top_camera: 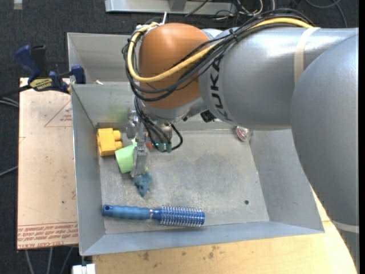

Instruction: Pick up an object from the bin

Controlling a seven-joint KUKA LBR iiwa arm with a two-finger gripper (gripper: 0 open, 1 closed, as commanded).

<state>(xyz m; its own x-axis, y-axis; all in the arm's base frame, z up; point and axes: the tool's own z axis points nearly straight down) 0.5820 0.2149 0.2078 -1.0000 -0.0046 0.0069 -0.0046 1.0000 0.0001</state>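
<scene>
Camera view, contents as recorded:

- Grey metal bin (pixel 219 178): the floor was left largely bare, and the loose items were gathered toward the left half.
- Arm (pixel 274 79): it was brought in from the right, its wrist covered by an orange dome (pixel 171 61) looped with yellow and black cables (pixel 171 76).
- Jaws: they were lowered into the left-centre of the bin as a narrow vertical stem. Whether they were open or closed could not be told, and nothing was seen held between them.
- Small teal-blue piece (pixel 142 185): irregular in shape, it was found on the floor directly under the jaws' lower end. Whether it was being touched could not be told.
- Light green block (pixel 125 158): it was placed just beside the jaws on their left and partly overlapped by them.
- Yellow block (pixel 107 141): it was set against the left wall, touching or nearly touching the green block.
- Blue hairbrush (pixel 154 214): it was laid flat along the near wall, handle to the left and bristle head to the right, well apart from the jaws.
- Small reddish-silver item (pixel 243 133): it was lodged at the far right wall, and its kind was not determined.
</scene>
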